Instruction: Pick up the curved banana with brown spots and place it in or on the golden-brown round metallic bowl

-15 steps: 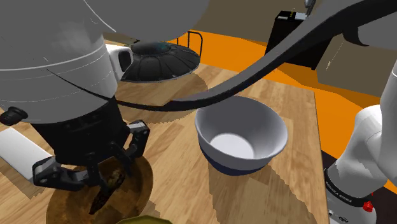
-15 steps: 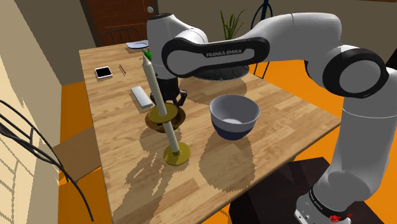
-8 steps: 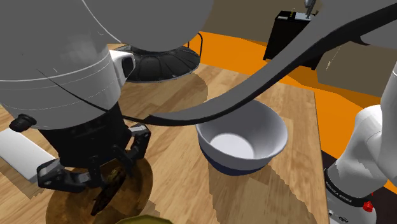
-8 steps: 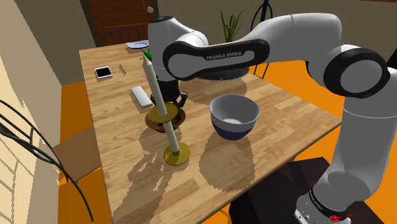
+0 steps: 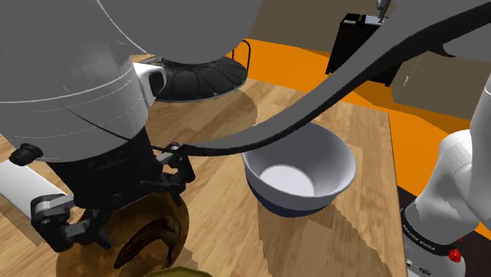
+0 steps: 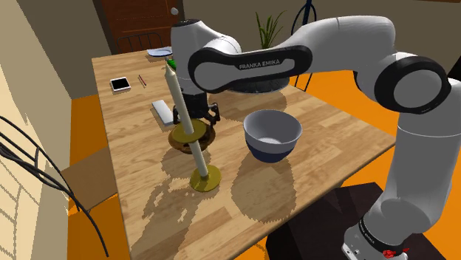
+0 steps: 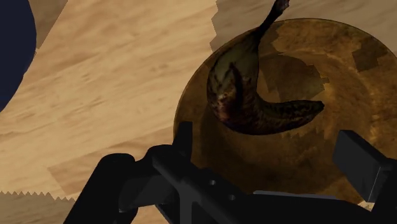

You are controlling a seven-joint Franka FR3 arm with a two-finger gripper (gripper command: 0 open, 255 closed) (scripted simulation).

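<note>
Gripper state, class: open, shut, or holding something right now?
Gripper: open, holding nothing; the banana lies loose in the brown bowl.

The banana [image 7: 254,95] lies in the flat bowl [image 7: 356,76] on the table [image 6: 310,125], under the gripper [image 7: 273,149]; the deep bowl [image 5: 334,157] stands to the shoulder view's right, the candlestick [image 6: 193,148] nearer the second exterior view's camera

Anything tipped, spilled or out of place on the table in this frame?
Nothing stands out. The banana lies in the brown bowl, the open gripper is clear of it, and the white bowl stands upright beside.
</note>
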